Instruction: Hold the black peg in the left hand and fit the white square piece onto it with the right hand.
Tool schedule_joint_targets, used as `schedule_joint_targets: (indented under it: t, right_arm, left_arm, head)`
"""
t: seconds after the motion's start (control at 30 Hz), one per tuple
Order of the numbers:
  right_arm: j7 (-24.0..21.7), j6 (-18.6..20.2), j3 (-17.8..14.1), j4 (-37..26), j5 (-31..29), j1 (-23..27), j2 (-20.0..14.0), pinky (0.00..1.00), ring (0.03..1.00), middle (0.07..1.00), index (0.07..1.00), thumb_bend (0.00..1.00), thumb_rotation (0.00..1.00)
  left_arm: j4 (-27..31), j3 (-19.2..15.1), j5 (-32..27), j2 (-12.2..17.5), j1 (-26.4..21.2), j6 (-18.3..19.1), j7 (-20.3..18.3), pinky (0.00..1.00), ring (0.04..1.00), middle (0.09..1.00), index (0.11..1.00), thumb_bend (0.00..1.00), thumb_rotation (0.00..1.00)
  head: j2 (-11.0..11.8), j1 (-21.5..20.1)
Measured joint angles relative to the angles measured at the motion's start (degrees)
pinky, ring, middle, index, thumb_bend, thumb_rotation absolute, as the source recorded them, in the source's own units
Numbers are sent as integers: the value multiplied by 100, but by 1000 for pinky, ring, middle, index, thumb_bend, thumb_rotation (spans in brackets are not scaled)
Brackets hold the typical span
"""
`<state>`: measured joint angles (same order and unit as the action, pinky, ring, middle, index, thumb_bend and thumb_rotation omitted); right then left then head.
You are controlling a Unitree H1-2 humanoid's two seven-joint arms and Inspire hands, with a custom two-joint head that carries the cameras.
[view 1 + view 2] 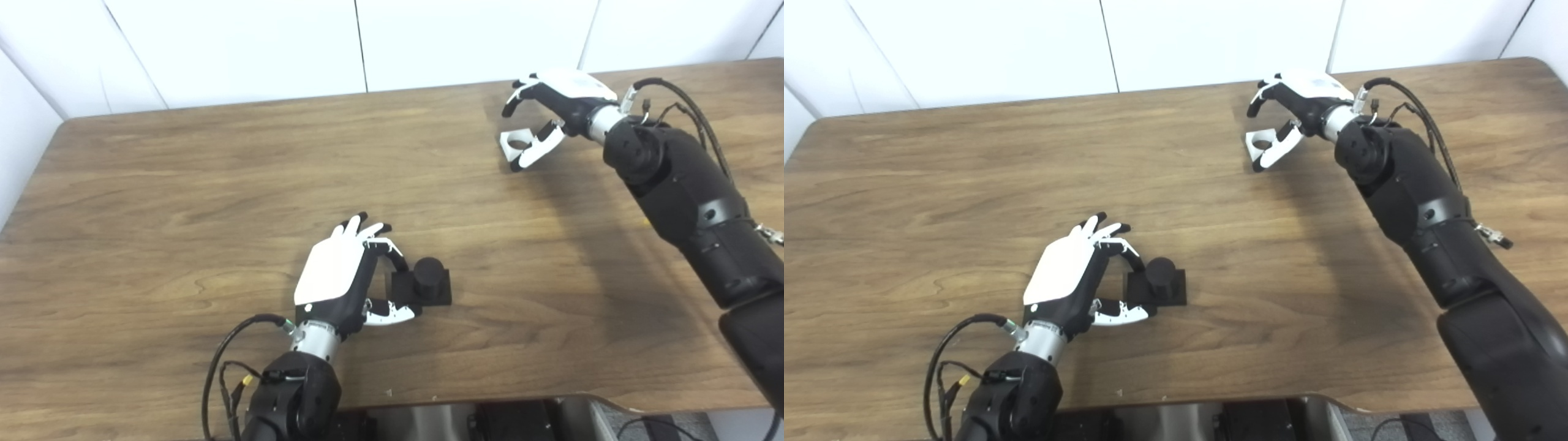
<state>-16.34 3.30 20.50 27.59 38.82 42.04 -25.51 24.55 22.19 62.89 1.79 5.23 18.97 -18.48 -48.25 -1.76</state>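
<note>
The black peg point(428, 273), a short cylinder on a square black base, stands on the wooden table point(184, 184) near the front middle. My left hand point(340, 275) rests just left of it. Its fingers curl toward the base's left edge, its thumb lies by the near corner, and it is part shut, holding the base between index finger and thumb. The white square piece point(516, 144), with a round hole, lies flat at the far right. My right hand point(554, 101) hovers over it, open, with fingers arched above the piece and the thumb beside its right edge.
A white panelled wall point(367, 43) runs behind the table's far edge. My right forearm point(686, 196) crosses the right side of the table. A black cable point(226, 355) loops beside my left wrist near the front edge.
</note>
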Motion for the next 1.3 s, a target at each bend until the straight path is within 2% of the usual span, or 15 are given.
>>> schedule_joint_targets:
  t: [0.37, 0.77, 0.93, 1.07, 1.13, 1.17, 1.3]
  right_arm:
    - [1, -94, 67, 300, 22, 135, -5, 951, 1000, 933, 691, 897, 237]
    - [-64, -98, 73, 302, 33, 134, -164, 944, 1000, 921, 644, 891, 210]
    - [-81, -112, 107, 317, 45, 132, -191, 925, 991, 906, 610, 860, 198]
    - [-81, -198, 134, 407, 57, 133, -230, 917, 975, 894, 583, 816, 199]
    - [-81, -229, 154, 409, 57, 133, -259, 911, 970, 892, 521, 619, 166]
    - [-81, -251, 164, 409, 56, 133, -267, 908, 968, 891, 506, 573, 158]
    - [-80, -402, 179, 409, 47, 134, -278, 900, 963, 887, 492, 526, 151]
  left_arm:
    - [1, 2, 9, 0, -2, 1, 0, 1000, 1000, 887, 488, 522, 71]
    - [4, 6, 27, 0, -5, 1, -9, 1000, 1000, 883, 488, 521, 72]
    - [4, 3, 23, 0, -5, 1, -9, 1000, 1000, 884, 488, 522, 71]
    - [4, 3, 22, 0, -5, 1, -8, 1000, 1000, 885, 488, 521, 71]
    - [4, 1, 15, 0, -5, 1, -8, 1000, 1000, 887, 488, 521, 71]
    - [4, 2, 15, -1, -5, 2, -9, 1000, 1000, 888, 488, 521, 71]
    - [4, 3, 17, -1, -10, 14, -18, 1000, 1000, 889, 489, 521, 72]
  head:
    - [-9, -35]
    - [-44, -44]
    - [-53, -53]
    - [-53, -62]
    - [-62, -62]
    - [-62, -62]
    - [-62, -62]
